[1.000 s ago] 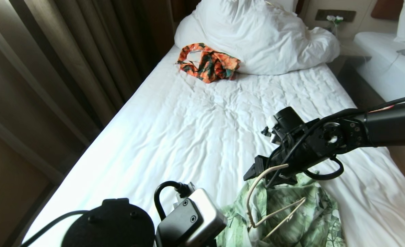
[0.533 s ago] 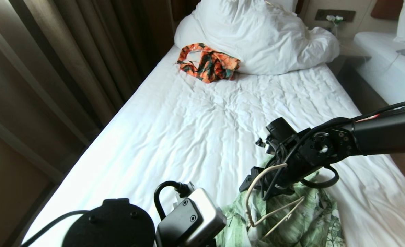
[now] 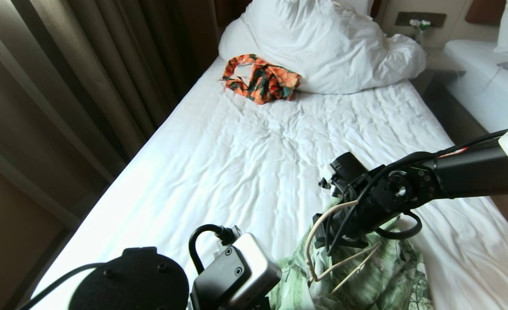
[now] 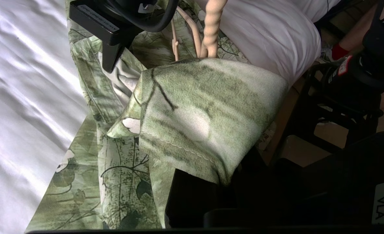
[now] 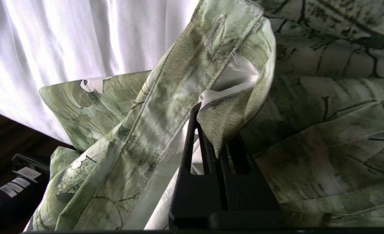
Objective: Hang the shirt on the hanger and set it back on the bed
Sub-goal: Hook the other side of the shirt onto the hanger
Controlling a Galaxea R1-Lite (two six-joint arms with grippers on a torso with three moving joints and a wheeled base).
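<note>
The green flowered shirt (image 3: 383, 275) lies bunched at the near right edge of the bed (image 3: 236, 163). The cream wire hanger (image 3: 312, 254) stands up out of the shirt, its twisted neck (image 4: 211, 26) rising behind a fold. My right gripper (image 5: 213, 130) is shut on a fold of the shirt's edge, right beside the hanger's hook (image 3: 327, 213). My left gripper (image 4: 224, 191) is raised at the bed's near edge in shadow. A hemmed fold of the shirt (image 4: 205, 107) drapes over it and pinches down between its dark fingers.
An orange-and-teal garment (image 3: 260, 77) lies far up the bed against the white pillow and duvet (image 3: 331, 43). Curtains (image 3: 86, 77) run along the bed's left side. A second white bed (image 3: 482, 82) stands at the right. Dark frame legs (image 4: 341, 107) stand off the bed's corner.
My right arm has sunk a little toward the shirt. Its jaws, open before, have shut on a fold of the shirt. The left arm has stayed put.
</note>
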